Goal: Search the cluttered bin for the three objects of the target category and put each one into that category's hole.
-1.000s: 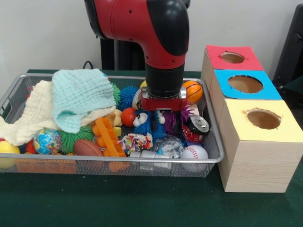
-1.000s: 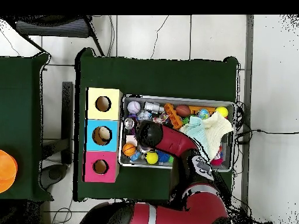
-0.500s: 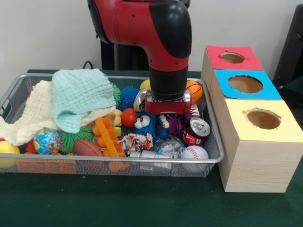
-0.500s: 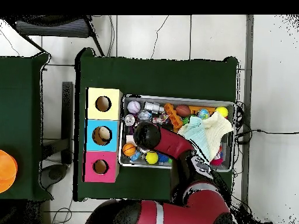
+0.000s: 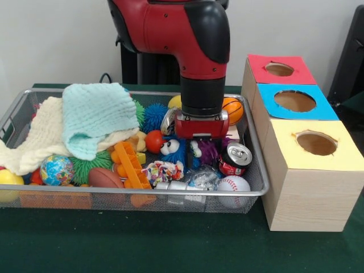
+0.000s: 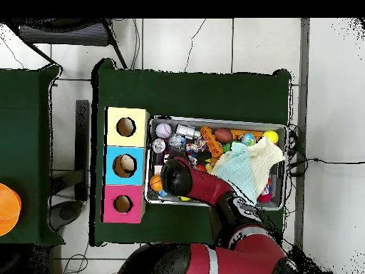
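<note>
The bin is a wire-mesh tray packed with toys; it also shows in the overhead view. My gripper hangs from the red arm over the bin's right part, right above a blue fuzzy toy with eyes and a purple fuzzy toy. Its lower end is hidden among them. A soda can, a baseball and a small basketball lie close by. In the overhead view the arm's head covers the gripper.
Three wooden boxes with holes stand right of the bin: red, blue, yellow. A mint cloth and a cream cloth cover the bin's left. A globe ball, football and orange toy lie in front.
The gripper has come down a little and shifted slightly toward the boxes and the robot's side of the bin. The toys have barely moved.
</note>
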Robot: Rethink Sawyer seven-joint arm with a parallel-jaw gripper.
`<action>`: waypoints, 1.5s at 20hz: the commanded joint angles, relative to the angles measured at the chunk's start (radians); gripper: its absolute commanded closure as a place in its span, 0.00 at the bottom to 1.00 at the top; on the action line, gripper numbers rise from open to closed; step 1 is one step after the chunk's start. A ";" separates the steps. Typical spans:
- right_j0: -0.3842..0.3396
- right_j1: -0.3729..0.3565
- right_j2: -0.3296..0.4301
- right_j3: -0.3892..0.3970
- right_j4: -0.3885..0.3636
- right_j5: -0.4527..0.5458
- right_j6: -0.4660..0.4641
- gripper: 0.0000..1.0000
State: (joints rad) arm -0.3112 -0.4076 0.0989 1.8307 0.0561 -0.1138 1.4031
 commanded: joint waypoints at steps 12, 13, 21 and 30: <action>0.015 0.084 -0.023 0.002 -0.040 -0.193 0.216 0.00; 0.015 0.086 -0.021 -0.003 -0.037 -0.159 0.204 0.00; 0.004 0.091 0.035 -0.091 -0.090 -0.092 0.131 0.00; -0.003 0.068 0.076 -0.125 -0.199 -0.341 0.210 0.00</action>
State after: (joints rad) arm -0.2968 -0.3877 0.0829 1.8411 -0.1061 -0.3090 1.4064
